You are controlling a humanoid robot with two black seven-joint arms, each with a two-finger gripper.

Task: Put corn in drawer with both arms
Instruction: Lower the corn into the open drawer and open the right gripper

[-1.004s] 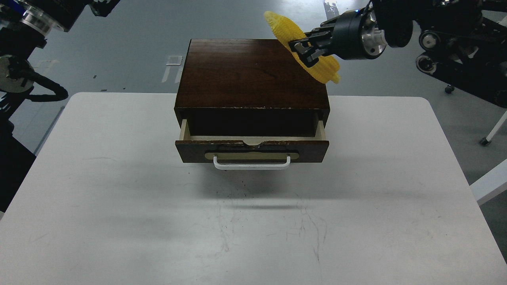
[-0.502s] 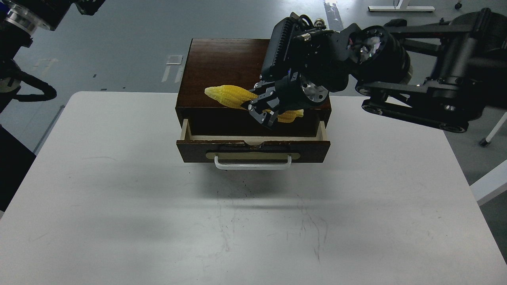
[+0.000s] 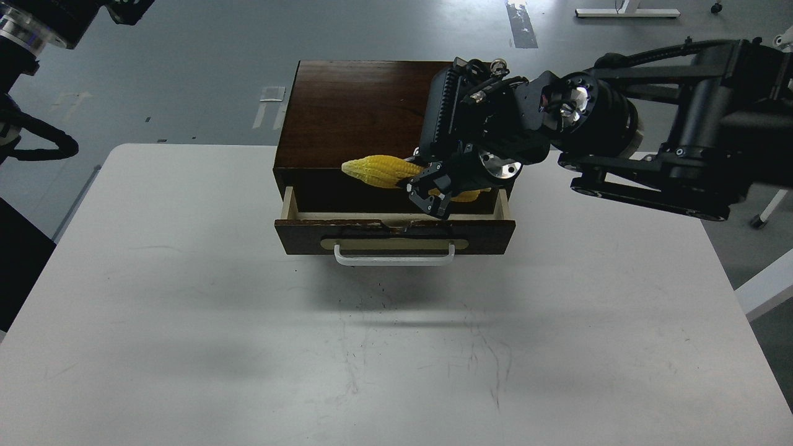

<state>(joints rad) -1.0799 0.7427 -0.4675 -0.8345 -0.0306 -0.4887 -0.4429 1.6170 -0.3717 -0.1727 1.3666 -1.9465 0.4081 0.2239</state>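
Grey floor lay behind a white table [image 3: 186, 347] on which the dark wooden box [image 3: 359, 111] stood. At the heart of the scene the right gripper [image 3: 430, 192] was clamped on the corn [image 3: 381, 171], its black fingers closed across the cob near its middle, so that about half of the yellow length stuck out leftward and the other half, partly hidden by the gripper, on the right. The cob hung roughly level, just over the open drawer [image 3: 396, 232], above the dark cavity and behind the drawer front, not yet resting inside as far as could be judged. The white handle [image 3: 394, 257] faced the camera, untouched.

The corn looked like a light, hollow toy, bumpy and probably a little yielding, so a modest squeeze seemed enough to hold it; the ridged surface should resist slipping. Held near its middle as it was, the cob was fairly well balanced, though an end might tip on release. The drawer stood only partly out, leaving a narrow slot for the cob.

Farther out, the left arm [image 3: 31, 37] sat in the upper left corner, its gripper out of view.
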